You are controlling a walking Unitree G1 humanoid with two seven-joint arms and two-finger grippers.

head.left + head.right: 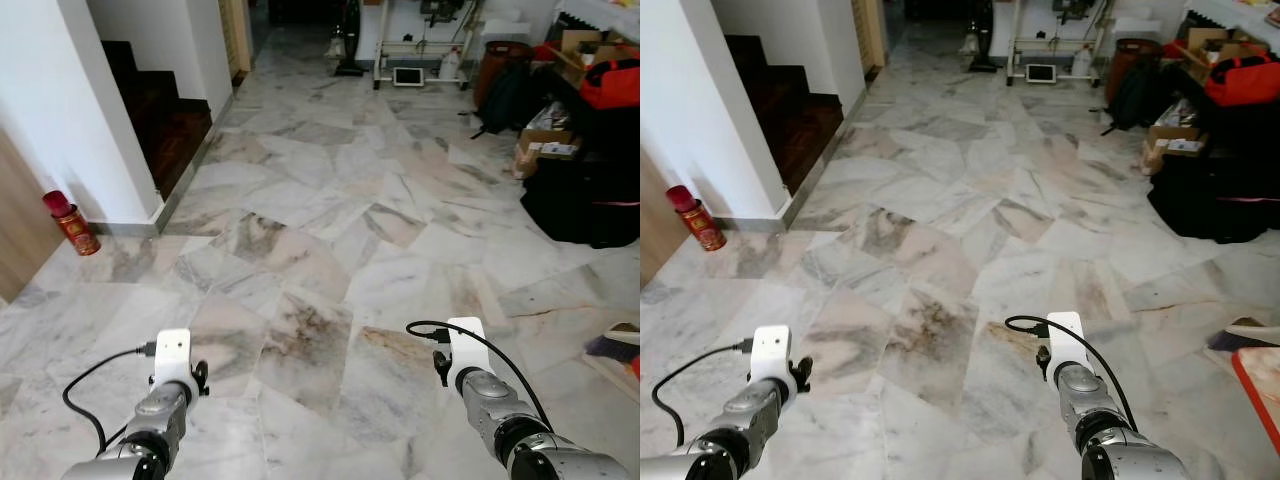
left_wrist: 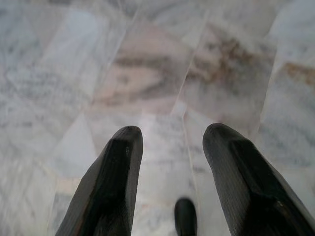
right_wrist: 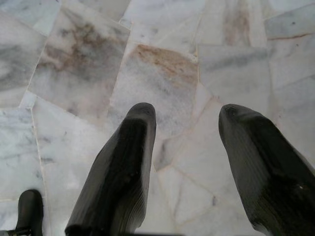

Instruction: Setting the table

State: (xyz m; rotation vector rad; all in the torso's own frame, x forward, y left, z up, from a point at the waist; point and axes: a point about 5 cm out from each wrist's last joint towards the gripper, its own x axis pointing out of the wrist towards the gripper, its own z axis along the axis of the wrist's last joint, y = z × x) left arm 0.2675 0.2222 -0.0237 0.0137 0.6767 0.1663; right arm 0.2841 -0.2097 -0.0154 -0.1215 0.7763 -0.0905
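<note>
No tableware or table is in sight; I am looking down at a marble floor (image 1: 320,250). My left arm (image 1: 160,405) and right arm (image 1: 490,400) reach forward low in the eye views, each with a white camera block and a black cable. In the left wrist view my left gripper (image 2: 172,135) is open, with two black fingers (image 2: 115,187) spread over bare marble. My right gripper (image 3: 188,112) is open in the right wrist view, and there is nothing between its fingers (image 3: 123,167).
A red can (image 1: 70,222) stands by the white wall corner on the left, beside dark stairs (image 1: 160,110). Black bags (image 1: 580,200), a red bag (image 1: 610,82) and cardboard boxes (image 1: 545,145) crowd the right. A white rack (image 1: 420,45) stands far ahead. A brush (image 1: 612,345) lies at the right.
</note>
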